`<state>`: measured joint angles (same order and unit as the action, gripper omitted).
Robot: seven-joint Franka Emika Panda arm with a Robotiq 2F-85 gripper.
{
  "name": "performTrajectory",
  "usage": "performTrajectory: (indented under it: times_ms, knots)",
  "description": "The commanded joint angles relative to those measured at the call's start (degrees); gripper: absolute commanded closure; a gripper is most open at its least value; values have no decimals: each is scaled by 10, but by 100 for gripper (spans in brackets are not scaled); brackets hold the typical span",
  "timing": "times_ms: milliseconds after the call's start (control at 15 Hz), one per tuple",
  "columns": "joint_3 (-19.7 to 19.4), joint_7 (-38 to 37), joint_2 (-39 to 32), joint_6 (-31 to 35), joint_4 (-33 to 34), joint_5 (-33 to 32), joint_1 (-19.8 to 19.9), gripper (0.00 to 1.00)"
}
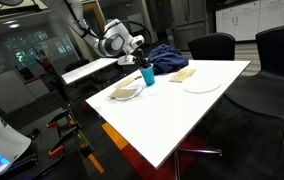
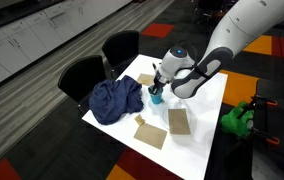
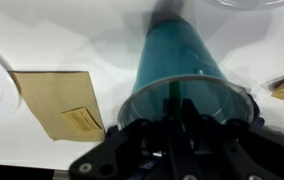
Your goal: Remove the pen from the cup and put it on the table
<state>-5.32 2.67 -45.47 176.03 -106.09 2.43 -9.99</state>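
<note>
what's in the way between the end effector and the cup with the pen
Nothing visible. The end effector is right at the rim of the translucent teal plastic cup, closed on the pen inside it. The pen itself is blurred. Bare white table lies beside the cup.

Blurred gripper (image 3: 187,138) masking cup (image 3: 177,60) rim

2 distant exterior cameras share the table (image 1: 182,115), one low, one high overhead; wrist camera hugs the cup (image 3: 177,60).

blue cloth (image 2: 115,100) close beside cup (image 2: 156,97), envelopes (image 2: 179,121) nearby, open tabletop (image 1: 187,125) beyond
</note>
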Motion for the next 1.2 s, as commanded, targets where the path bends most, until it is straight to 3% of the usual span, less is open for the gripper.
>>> performTrajectory:
  times_ms: [0, 467, 1133]
  knots:
    - [-4, -26, 3, -19, 7, -15, -3, 97]
    - [-9, -21, 60, 19, -56, -18, -5, 97]
    - [1, -13, 208, 75, -181, -17, -1, 97]
